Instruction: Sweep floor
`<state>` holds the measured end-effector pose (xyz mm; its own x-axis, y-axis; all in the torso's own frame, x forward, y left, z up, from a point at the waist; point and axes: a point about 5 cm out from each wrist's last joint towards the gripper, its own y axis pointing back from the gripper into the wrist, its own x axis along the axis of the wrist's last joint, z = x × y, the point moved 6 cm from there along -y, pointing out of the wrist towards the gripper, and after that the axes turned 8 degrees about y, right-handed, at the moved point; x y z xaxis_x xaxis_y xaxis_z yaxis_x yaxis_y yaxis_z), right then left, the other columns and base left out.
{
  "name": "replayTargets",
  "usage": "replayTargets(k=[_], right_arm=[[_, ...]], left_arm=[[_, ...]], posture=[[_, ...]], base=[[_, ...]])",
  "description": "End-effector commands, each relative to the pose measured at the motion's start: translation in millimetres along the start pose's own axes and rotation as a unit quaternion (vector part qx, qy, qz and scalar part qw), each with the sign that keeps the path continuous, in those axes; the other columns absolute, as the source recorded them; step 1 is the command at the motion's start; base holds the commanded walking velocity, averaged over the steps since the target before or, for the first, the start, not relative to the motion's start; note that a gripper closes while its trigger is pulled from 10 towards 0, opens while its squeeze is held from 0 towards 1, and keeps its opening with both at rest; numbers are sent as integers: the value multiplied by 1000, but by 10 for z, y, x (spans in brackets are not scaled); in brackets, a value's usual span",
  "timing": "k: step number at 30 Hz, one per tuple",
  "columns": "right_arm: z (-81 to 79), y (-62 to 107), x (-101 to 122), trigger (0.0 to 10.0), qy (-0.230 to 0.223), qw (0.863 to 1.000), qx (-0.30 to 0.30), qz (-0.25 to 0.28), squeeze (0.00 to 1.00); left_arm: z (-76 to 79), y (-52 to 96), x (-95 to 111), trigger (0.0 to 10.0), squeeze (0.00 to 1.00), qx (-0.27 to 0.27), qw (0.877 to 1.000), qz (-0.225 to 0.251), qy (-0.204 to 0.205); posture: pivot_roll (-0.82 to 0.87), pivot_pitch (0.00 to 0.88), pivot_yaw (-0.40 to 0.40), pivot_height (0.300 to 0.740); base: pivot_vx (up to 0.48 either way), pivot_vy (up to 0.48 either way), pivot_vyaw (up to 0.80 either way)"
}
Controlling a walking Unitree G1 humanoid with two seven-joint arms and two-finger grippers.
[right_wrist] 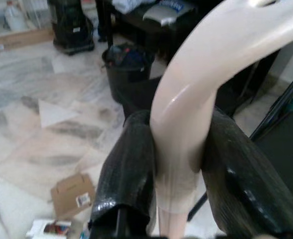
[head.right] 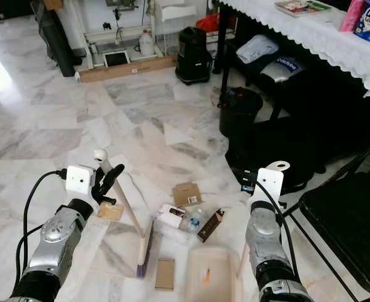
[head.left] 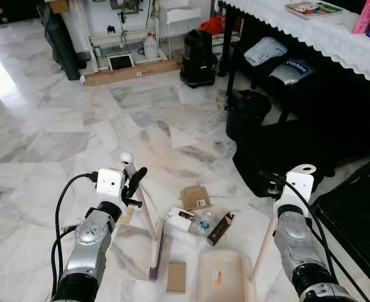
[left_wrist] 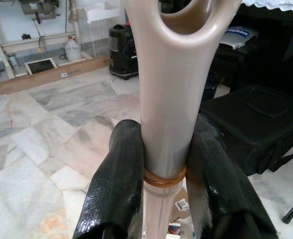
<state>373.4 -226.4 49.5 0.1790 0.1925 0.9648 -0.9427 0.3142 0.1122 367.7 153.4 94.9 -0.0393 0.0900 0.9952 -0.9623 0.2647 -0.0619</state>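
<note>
In the left eye view, the left gripper [head.left: 133, 182] is closed around the upper part of the broom handle [head.left: 144, 211]. From the gripper the handle slopes down and forward to the broom head [head.left: 155, 251], which rests on the marble floor [head.left: 46, 126]. Just beyond the broom head, to the gripper's right, lies the rubbish: a small cardboard box [head.left: 195, 197], a white packet [head.left: 180, 220], a small bottle [head.left: 203, 223] and a dark carton [head.left: 220, 228]. A flat brown card [head.left: 176, 276] lies on the near side of the broom head. The dustpan [head.left: 221, 275] stands on the floor between the two arms, and its long handle [head.left: 263, 245] rises toward the right arm.

In the right eye view, another flat piece of cardboard [head.right: 110, 211] lies just below the left gripper, beside the broom handle. A black bin [head.right: 240, 110] stands well ahead of the right arm, near a table with a white cloth [head.right: 311, 31].

In the left wrist view, the two black fingers [left_wrist: 114, 184] press on the beige broom handle from both sides, below its open hanging loop.

In the right wrist view, the right gripper [right_wrist: 179, 179] holds the curved top of the dustpan handle, with one finger on each side.

I judge the task as only at its beginning. Both tools are in hand, but the dustpan looks nearly empty and all the rubbish is on the floor. What remains is to push the pieces into the pan.
</note>
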Motion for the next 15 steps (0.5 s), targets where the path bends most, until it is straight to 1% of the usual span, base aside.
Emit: replayTargets(k=[1,3,10,11,15], right_arm=[[-47,10,115,10000,-4,1000,7,30,0],[-79,36,93,10000,-9,999,12,32,0],[-156,115,-108,10000,1,1000,31,7,0],[-156,115,-108,10000,1,1000,31,7,0],[-160,166,-225,10000,15,999,37,-6,0]], left_arm=[[-13,-24,101,10000,0,-1,1000,16,-5],[-17,-17,98,10000,0,0,1000,16,-6],[-17,-3,88,10000,0,0,1000,14,-5],[-17,-3,88,10000,0,0,1000,14,-5],[-36,17,80,10000,0,2,1000,12,-6]], posture=[[-36,61,-2,740],[-35,61,-2,740],[-34,66,-2,740],[-34,66,-2,740],[-32,74,-2,740]], base=[[0,0,0],[0,0,0],[0,0,0],[0,0,0],[0,0,0]])
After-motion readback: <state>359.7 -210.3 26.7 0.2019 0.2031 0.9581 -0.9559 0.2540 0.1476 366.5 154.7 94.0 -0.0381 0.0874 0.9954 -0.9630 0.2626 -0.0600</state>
